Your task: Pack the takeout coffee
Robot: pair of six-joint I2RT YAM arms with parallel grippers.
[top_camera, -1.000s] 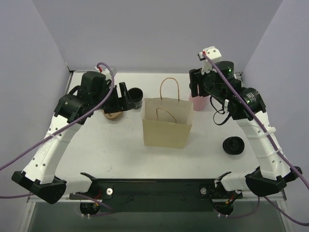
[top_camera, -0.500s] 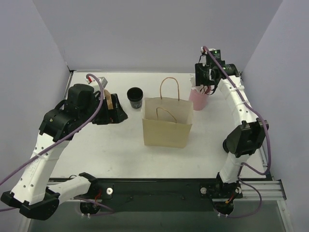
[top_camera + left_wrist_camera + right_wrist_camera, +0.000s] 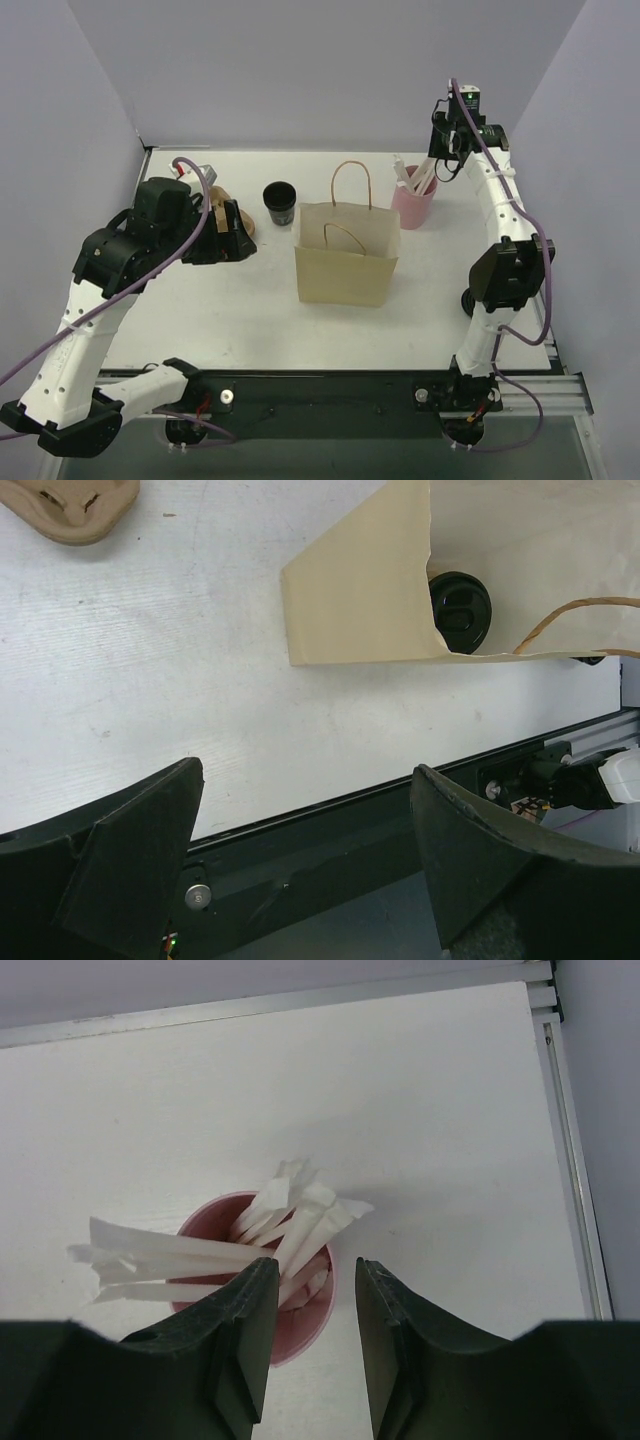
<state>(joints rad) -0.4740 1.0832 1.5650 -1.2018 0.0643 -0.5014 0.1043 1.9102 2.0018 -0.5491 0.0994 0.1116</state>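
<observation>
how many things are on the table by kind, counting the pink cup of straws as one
paper bag: 1
black cup: 1
black lid: 1
pink cup of straws: 1
cardboard cup tray: 1
total: 5

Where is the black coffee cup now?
In the top view, the black coffee cup stands just behind and left of the paper bag, right of the left gripper.
</observation>
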